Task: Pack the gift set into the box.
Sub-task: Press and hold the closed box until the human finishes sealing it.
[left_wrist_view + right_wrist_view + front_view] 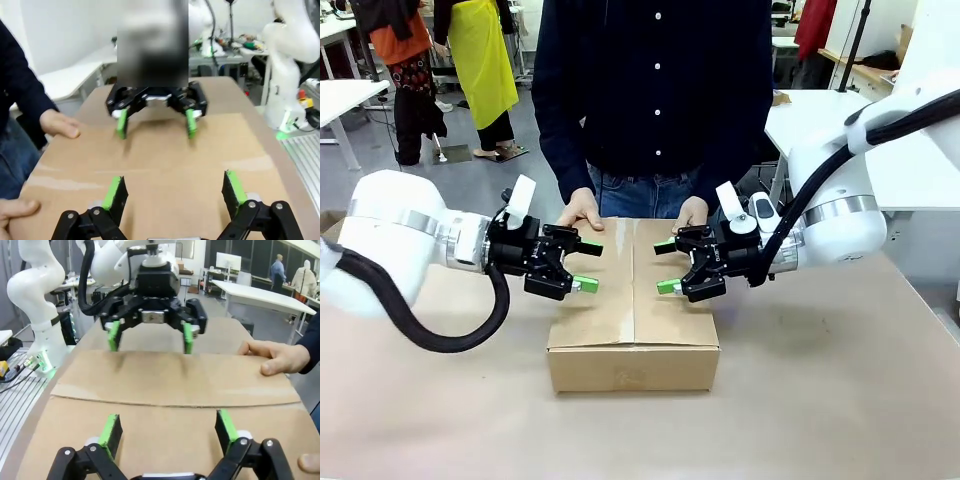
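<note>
My left fingers (588, 264) hang spread over one flap and my right fingers (667, 266) over the other, the closed box (632, 366) beneath them, so an uneven press could spring a flap or nip the person's hands (582, 210) just beyond my tips.

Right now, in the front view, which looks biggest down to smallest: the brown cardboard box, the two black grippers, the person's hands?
1. The brown cardboard box.
2. Black left gripper and right gripper, alike, so tied.
3. The person's hands on the box's far edge, partly hidden, smallest.
</note>
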`<state>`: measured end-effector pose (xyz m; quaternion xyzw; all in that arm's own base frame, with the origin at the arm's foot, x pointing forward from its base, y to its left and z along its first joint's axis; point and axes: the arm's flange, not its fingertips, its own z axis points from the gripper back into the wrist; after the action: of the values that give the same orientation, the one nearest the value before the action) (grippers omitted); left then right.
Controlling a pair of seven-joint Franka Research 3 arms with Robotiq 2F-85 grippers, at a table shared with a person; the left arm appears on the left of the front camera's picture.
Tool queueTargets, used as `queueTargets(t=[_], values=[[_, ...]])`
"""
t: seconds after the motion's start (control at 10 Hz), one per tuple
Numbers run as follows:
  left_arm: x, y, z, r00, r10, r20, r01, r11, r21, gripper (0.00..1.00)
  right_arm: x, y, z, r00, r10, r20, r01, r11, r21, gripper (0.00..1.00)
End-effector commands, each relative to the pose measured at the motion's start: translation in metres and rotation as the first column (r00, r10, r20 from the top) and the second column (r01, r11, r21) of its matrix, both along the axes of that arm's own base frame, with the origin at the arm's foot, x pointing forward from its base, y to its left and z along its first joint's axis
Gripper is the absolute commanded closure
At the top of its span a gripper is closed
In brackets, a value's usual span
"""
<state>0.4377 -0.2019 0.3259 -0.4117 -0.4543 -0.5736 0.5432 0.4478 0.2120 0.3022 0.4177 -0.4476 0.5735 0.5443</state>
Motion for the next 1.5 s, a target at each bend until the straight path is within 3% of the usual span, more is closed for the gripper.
queueTargets(t=[0.0, 0.6, 0.7, 1.4], values=[[0.010, -0.012, -0.006, 0.999, 0.040, 0.026, -0.041, 0.998, 0.043, 0.00, -0.006, 0.001, -0.003, 0.999, -0.010, 0.037, 0.012, 0.997, -0.073, 0.00], [0.014, -0.013, -0.018, 0.996, 0.093, 0.019, -0.095, 0.983, 0.157, 0.00, -0.004, -0.010, -0.007, 0.998, -0.011, -0.068, 0.002, 0.991, -0.135, 0.00], [0.011, -0.013, -0.017, 0.999, 0.044, 0.007, -0.045, 0.993, 0.108, 0.00, -0.003, -0.007, -0.005, 1.000, -0.021, -0.021, 0.019, 0.997, -0.076, 0.00], [0.011, -0.013, -0.017, 0.999, 0.044, 0.007, -0.045, 0.993, 0.108, 0.00, -0.003, -0.007, -0.005, 1.000, -0.021, -0.021, 0.019, 0.997, -0.076, 0.00]])
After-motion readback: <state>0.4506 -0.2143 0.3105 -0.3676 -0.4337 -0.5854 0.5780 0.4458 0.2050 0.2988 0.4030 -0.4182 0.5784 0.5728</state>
